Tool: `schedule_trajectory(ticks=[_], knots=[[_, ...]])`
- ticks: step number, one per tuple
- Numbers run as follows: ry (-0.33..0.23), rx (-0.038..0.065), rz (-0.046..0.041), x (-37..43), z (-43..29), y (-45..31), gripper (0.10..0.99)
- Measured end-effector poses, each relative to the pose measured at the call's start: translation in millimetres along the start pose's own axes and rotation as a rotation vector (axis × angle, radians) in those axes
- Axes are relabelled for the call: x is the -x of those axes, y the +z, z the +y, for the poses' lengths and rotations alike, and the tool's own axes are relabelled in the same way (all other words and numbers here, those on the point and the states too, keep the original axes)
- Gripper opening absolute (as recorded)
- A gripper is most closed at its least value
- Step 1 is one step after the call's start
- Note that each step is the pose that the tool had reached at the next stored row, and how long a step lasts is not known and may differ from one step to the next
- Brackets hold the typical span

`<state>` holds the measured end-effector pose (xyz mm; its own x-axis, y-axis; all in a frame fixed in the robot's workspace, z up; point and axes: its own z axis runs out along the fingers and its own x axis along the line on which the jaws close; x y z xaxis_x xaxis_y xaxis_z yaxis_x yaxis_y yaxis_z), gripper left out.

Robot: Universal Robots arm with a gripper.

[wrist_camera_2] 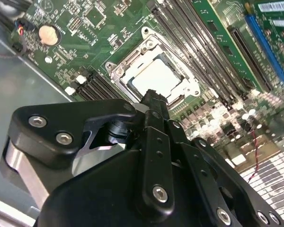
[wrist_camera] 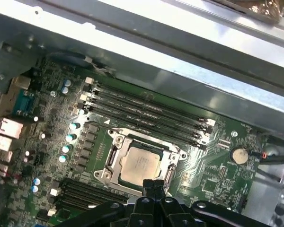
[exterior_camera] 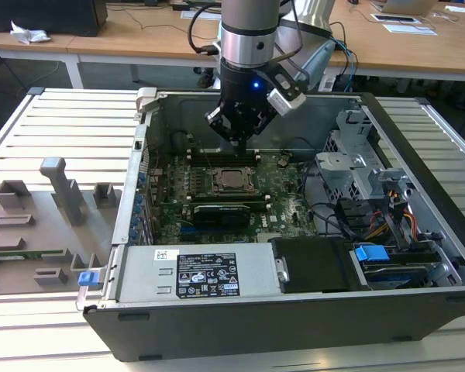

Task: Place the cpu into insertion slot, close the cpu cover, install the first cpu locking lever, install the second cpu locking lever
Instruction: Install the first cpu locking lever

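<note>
The cpu (wrist_camera: 139,163) lies flat in the insertion slot (wrist_camera: 101,175) on the green board, silver top up. The cpu cover (wrist_camera: 114,153) lies down around the chip as a silver frame. I cannot tell the locking levers apart from the frame's edges. My gripper (wrist_camera: 155,187) hangs a little above the board just beside the socket, its black fingers pressed together with nothing between them. In the second wrist view the gripper (wrist_camera_2: 154,97) points at the edge of the cpu (wrist_camera_2: 156,75). In the exterior view the gripper (exterior_camera: 238,142) hovers above the cpu (exterior_camera: 232,180), inside the open computer case.
Long black memory slots (wrist_camera: 146,111) run on both sides of the socket. The case's metal wall (wrist_camera: 180,52) stands close behind them. A black card (exterior_camera: 231,211), a power supply (exterior_camera: 201,273) and a drive cage (exterior_camera: 349,167) with cables crowd the case. A grey parts holder (exterior_camera: 54,209) lies at the exterior view's left.
</note>
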<state>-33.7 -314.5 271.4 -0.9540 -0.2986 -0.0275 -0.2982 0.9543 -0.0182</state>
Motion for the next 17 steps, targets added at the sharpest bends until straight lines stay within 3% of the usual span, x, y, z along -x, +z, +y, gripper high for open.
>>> schedule_trajectory(ticks=[5, 9, 17], knots=[[0.118, -0.003, 0.0021, 0.0, 0.0, 0.1, 0.106], [0.167, -0.005, 0.0030, 0.0, 0.0, 0.2, 0.106], [0.323, -0.009, 0.0058, 0.0, 0.0, 0.4, 0.106]])
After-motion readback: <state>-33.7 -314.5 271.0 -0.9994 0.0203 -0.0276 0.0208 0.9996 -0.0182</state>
